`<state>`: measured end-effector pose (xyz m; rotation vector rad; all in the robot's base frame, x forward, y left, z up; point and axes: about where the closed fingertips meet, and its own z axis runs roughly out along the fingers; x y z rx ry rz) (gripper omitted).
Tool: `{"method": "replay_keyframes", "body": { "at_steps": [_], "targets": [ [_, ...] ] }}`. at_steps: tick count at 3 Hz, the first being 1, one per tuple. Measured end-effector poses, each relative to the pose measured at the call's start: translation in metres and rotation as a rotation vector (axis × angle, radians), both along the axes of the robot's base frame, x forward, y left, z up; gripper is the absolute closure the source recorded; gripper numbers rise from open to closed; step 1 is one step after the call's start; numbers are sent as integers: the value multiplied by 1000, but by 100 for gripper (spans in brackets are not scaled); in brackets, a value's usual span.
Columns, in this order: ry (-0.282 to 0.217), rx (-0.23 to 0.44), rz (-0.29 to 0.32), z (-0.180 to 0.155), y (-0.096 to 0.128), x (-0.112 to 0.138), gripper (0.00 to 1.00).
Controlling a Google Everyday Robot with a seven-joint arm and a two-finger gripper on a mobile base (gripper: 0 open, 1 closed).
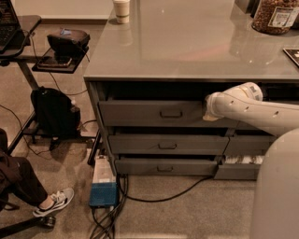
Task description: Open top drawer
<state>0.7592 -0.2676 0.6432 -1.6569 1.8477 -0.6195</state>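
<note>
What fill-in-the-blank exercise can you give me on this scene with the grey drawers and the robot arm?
1. In the camera view, the gripper is at the ___ end of the top drawer front.
2. Its loop handle has ___ similar handles directly below it.
3. The paper cup stands on the grey ___.
4. The backpack on the floor is ___ in colour.
Missing words: right; two; counter; black.
</note>
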Motion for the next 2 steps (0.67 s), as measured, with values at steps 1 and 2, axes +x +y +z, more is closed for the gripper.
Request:
{"method": "replay_keyframes", "body": {
  "at_steps": [1, 2],
  "targets": [
    [-3, -2, 3, 2, 0, -1, 100],
    [0, -4, 9, 2, -1, -6, 100]
  ]
}}
